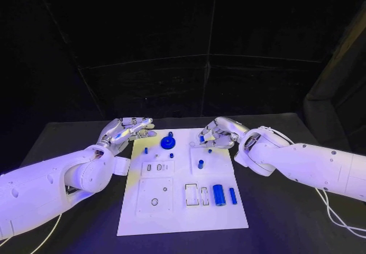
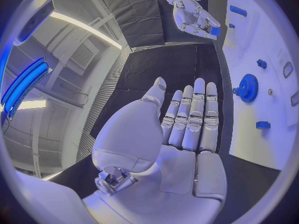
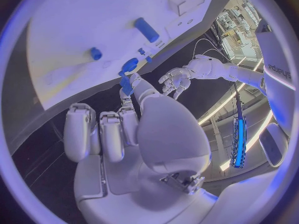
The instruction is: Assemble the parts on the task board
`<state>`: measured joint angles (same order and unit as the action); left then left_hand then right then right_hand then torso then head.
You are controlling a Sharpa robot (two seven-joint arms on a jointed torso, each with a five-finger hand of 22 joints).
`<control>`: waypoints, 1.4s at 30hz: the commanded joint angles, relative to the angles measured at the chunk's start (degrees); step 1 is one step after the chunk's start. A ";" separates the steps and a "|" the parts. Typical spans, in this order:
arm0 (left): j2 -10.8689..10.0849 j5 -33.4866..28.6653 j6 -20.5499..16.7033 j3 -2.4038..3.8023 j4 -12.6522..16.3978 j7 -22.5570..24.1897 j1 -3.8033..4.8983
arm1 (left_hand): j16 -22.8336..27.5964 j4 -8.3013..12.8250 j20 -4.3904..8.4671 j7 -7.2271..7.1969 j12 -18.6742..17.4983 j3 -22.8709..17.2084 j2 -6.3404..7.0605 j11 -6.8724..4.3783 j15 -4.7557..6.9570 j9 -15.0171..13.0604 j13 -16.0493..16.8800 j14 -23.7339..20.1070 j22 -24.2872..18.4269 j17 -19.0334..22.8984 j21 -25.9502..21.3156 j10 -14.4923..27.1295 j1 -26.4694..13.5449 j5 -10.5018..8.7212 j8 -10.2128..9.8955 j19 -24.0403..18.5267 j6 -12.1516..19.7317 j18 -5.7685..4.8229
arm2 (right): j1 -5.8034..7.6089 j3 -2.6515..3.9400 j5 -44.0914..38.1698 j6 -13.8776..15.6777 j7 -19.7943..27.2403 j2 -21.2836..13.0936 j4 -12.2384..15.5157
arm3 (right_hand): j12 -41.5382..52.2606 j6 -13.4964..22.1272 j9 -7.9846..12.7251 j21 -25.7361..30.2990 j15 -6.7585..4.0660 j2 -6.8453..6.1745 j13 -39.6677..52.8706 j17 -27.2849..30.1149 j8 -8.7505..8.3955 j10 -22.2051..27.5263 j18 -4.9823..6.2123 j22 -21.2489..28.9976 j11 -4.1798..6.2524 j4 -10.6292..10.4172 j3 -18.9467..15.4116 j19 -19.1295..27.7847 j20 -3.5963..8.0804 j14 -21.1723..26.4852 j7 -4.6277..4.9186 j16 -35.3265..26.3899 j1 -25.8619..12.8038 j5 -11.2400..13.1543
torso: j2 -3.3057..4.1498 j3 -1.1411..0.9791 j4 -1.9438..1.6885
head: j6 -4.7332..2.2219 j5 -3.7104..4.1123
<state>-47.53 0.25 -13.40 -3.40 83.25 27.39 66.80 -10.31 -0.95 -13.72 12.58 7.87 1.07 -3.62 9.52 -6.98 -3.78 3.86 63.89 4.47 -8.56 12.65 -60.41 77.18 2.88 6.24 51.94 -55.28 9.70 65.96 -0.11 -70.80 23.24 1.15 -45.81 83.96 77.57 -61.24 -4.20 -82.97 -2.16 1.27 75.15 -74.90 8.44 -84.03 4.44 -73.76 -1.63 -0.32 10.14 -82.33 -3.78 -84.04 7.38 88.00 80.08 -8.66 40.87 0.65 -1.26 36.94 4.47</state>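
Blue cylinder (image 1: 219, 194) and slim pin (image 1: 232, 196) on task board (image 1: 183, 222), well short of both hands. Left hand (image 1: 126, 131): fingers apart, holding nothing, gear (image 1: 167, 142) beside it. Right hand (image 1: 219, 133): pinching small blue part (image 3: 126, 83).

The board (image 1: 183, 211) lies mid-surface (image 1: 290, 222). A gear (image 1: 167, 142) sits at its far edge between the left hand (image 1: 126, 130) and the right hand (image 1: 217, 133), which pinches a small peg (image 1: 202, 139). A cylinder (image 1: 219, 194) and rod (image 1: 232, 196) lie side by side near its right edge.
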 commanded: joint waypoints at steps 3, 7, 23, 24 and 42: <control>0.27 -0.31 0.17 0.05 -0.38 0.40 0.08 | 0.31 0.38 0.09 0.08 -0.31 0.03 -0.72 -0.09 0.06 0.03 -0.08 0.46 -0.06 -0.06 -0.29 -0.36 0.04 -0.03 -0.36 0.31 -0.38 0.89 | 0.17 0.03 -3.58 0.55 -9.35 3.51 1.32 | -0.47 -1.37 -0.07 -0.29 -0.37 0.64 4.17 -10.19 -0.07 0.49 -1.16 0.08 0.16 -0.05 0.46 -0.28 0.12 -4.92 -1.07 -0.03 -0.34 0.29 | -1.14 0.53 -0.73 | 1.37 -1.38; 0.24 -2.07 0.12 0.06 -0.55 0.40 0.11 | 0.32 0.40 0.09 0.07 -0.32 0.02 -0.76 -0.10 0.07 0.03 -0.08 0.49 -0.07 -0.07 -0.30 -0.39 0.03 -0.03 -0.37 0.33 -0.41 0.90 | 0.17 0.01 -5.28 -0.39 -11.81 7.25 0.64 | -0.70 -1.39 -0.05 -0.29 -0.38 0.60 3.99 -9.99 -0.14 0.61 -1.16 0.08 0.17 -0.09 0.51 -0.28 0.11 -4.88 -1.07 -0.12 -0.52 0.34 | -1.41 0.82 -0.97 | 2.30 -2.34; 0.60 -6.51 -0.53 0.08 -0.44 0.55 0.64 | 0.35 0.44 0.09 0.05 -0.33 0.00 -0.79 -0.11 0.07 0.02 -0.07 0.50 -0.08 -0.07 -0.31 -0.44 0.05 -0.03 -0.37 0.34 -0.44 0.89 | -1.06 -1.52 -12.48 -5.44 -17.09 17.27 -3.62 | -2.15 -1.59 -0.01 -0.15 -0.40 0.28 2.87 -9.06 -0.30 1.32 -1.09 0.39 0.21 -0.24 0.58 -0.15 0.13 -4.67 -1.13 -0.53 -1.23 0.37 | -1.56 1.28 -1.51 | 3.64 -4.80; 0.62 -6.53 -0.53 0.08 -0.44 0.57 0.66 | 0.36 0.45 0.09 0.05 -0.33 -0.01 -0.80 -0.11 0.07 0.02 -0.07 0.50 -0.08 -0.07 -0.31 -0.44 0.06 -0.03 -0.37 0.35 -0.44 0.89 | -1.21 -1.57 -12.73 -5.54 -17.08 17.46 -3.72 | -2.29 -1.60 -0.01 -0.16 -0.41 0.27 2.76 -9.00 -0.31 1.38 -1.10 0.36 0.21 -0.24 0.59 -0.16 0.13 -4.66 -1.13 -0.56 -1.25 0.36 | -1.53 1.31 -1.53 | 3.68 -4.88; 0.90 -6.57 -0.45 0.08 -0.62 0.58 0.80 | 0.42 0.56 0.09 0.03 -0.37 -0.06 -0.85 -0.13 0.07 0.02 -0.07 0.48 -0.10 -0.07 -0.34 -0.49 0.13 -0.03 -0.40 0.36 -0.48 0.89 | -3.31 -1.79 -15.92 -6.71 -17.56 18.83 -4.77 | -2.54 -1.65 0.04 -0.13 -0.44 -0.21 2.60 -8.87 -0.51 1.49 -1.09 0.41 0.23 -0.22 0.61 -0.15 0.16 -4.63 -1.13 -0.64 -1.73 0.33 | -1.43 0.94 -1.30 | 4.50 -5.94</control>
<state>-46.70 -6.05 -14.01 -3.38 82.62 27.44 67.48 -10.10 -0.62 -13.72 12.58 7.87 1.07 -3.87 9.31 -6.98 -3.78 3.86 63.89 4.42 -8.56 12.65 -60.62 77.43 2.88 6.24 51.94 -55.28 9.70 62.58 -1.92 -85.10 17.27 -16.01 -27.00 79.12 75.21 -61.43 -4.11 -82.97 -2.14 1.21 75.47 -74.93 7.93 -82.89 4.44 -73.40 -1.33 -0.62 10.40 -82.32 -3.78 -84.03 7.40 87.68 78.69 -8.31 39.42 1.61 -2.57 41.41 -1.47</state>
